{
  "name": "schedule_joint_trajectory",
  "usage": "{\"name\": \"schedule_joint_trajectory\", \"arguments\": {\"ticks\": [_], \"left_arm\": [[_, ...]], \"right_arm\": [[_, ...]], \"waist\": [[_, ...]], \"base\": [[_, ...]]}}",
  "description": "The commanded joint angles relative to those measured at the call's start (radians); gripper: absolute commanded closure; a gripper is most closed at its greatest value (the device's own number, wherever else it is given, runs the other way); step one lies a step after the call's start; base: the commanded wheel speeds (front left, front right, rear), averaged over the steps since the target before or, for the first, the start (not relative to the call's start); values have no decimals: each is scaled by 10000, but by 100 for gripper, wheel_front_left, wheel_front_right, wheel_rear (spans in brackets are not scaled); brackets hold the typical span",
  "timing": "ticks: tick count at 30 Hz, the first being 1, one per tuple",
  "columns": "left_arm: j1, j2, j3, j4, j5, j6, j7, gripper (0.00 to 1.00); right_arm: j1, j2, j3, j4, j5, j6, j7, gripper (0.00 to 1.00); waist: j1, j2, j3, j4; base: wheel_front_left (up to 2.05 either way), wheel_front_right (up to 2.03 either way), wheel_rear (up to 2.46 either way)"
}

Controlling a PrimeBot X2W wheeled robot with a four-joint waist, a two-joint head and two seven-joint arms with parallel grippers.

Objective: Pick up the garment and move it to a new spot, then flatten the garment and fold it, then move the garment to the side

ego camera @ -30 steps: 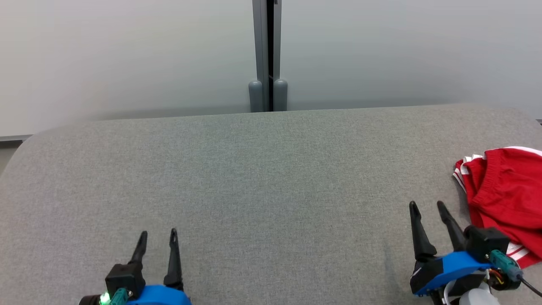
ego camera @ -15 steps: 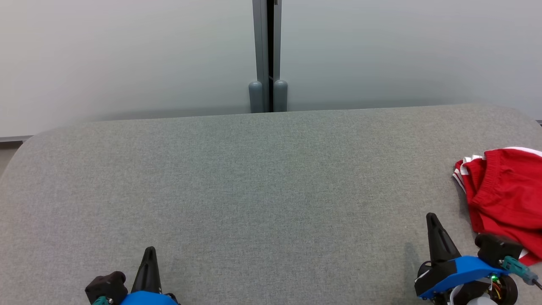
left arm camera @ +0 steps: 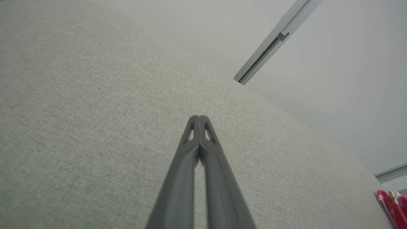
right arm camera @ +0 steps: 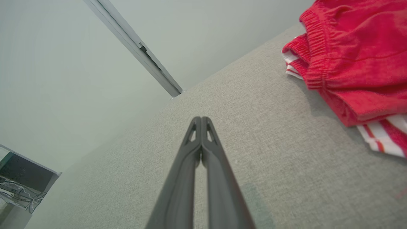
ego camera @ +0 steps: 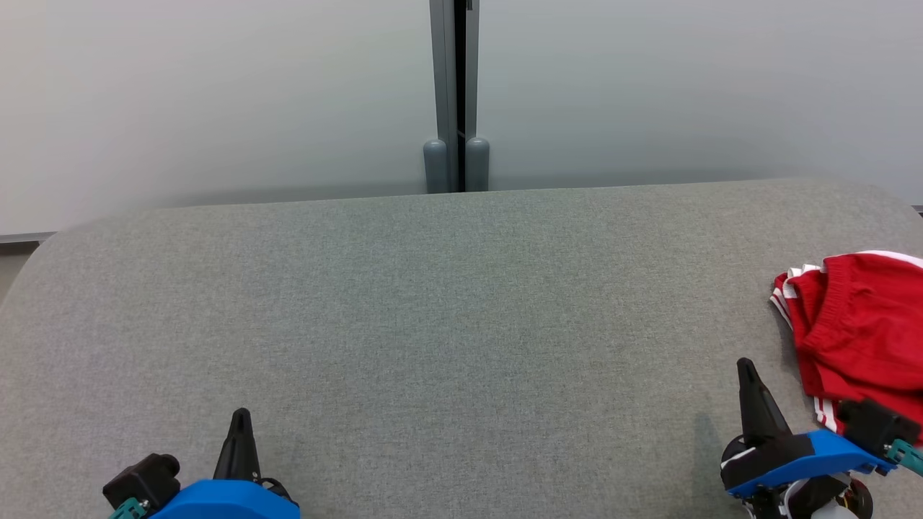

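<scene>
The red garment (ego camera: 862, 328) with white stripes lies folded at the right edge of the grey surface (ego camera: 447, 324). The right claw (ego camera: 745, 366) sits just left of it, fingers pressed fully together and empty. The left claw (ego camera: 240, 417), at the near left, is likewise closed on nothing.

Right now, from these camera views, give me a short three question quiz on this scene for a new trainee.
1. Where on the grey surface does the red garment lie? A) the robot's left, B) the centre, C) the robot's right.
2. True or false: the right fingers grip the garment.
3. Fill in: the left fingers are ___.
Key: 1 C; 2 false; 3 shut.
</scene>
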Motion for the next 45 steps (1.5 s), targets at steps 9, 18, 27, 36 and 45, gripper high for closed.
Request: {"name": "schedule_joint_trajectory", "arguments": {"ticks": [9,18,27,36,45], "left_arm": [[-374,11,275,-368,-1524,-173,372,100],[-447,12,433,-514,-2599,-274,653,100],[-526,12,590,-663,-3703,-374,941,100],[-594,12,739,-801,-4728,-468,1204,100],[-660,13,867,-925,-5655,-553,1442,100]], "right_arm": [[-15,-51,-89,-446,1570,0,384,100],[31,-56,-140,-638,2660,0,657,100],[80,-63,-191,-830,3777,0,947,100],[120,-69,-237,-1010,4805,0,1209,100],[159,-74,-282,-1170,5749,1,1447,100]], "waist": [[0,-1,-19,-5],[0,0,-35,-9],[0,0,-54,-13],[0,0,-72,-17],[0,0,-91,-21]], "base": [[0,0,0],[0,0,0],[0,0,0],[0,0,0],[0,0,0]]}}
